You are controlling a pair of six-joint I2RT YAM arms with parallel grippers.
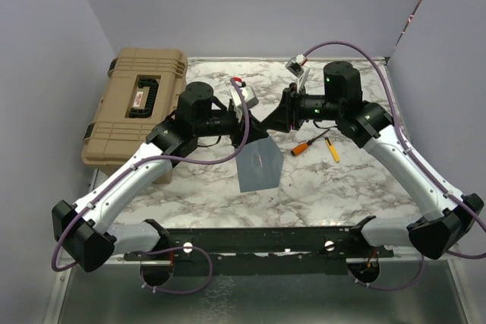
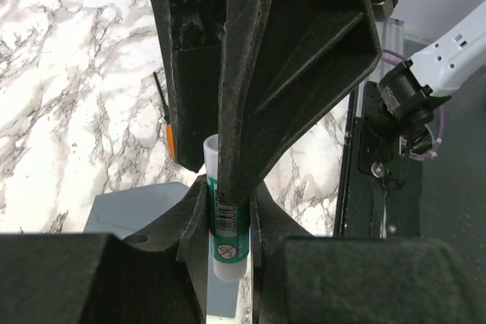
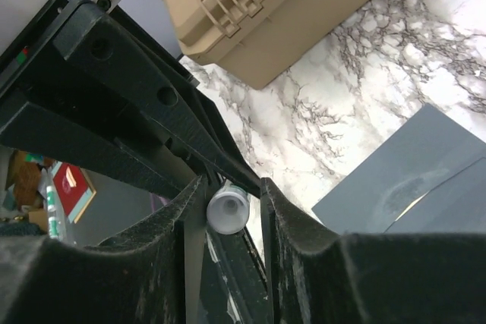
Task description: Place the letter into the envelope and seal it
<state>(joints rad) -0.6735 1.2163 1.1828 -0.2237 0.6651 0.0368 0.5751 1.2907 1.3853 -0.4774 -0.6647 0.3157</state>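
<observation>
1. Overhead, both arms reach in to meet above the middle of the table (image 1: 357,187). The left gripper (image 1: 247,128) and right gripper (image 1: 268,121) are tip to tip there, but their jaws are too small to read from this view.
2. Also overhead, the envelope (image 1: 258,166) lies flat at mid-table, just nearer than the two grippers. A tan case (image 1: 137,108) sits at the far left corner, and an orange screwdriver (image 1: 310,144) lies right of the envelope, apart from it.
3. From the left wrist, the left jaws are narrow and clamped on a glue stick (image 2: 228,237), a white tube with a green label and a barcode. It stands upright between the fingers (image 2: 190,221).
4. In that same view, the right gripper's black finger comes down over the upper part of the tube and hides it. The envelope shows as a grey patch on the marble below, to the left.
5. From the right wrist, the right jaws stand part-way apart around the white round end of the glue stick. Whether they press on it I cannot tell.
6. In that view the envelope lies to the right on the marble. A thin cream sliver between its grey layers may be the letter (image 3: 416,204). The case fills the top of the view.
</observation>
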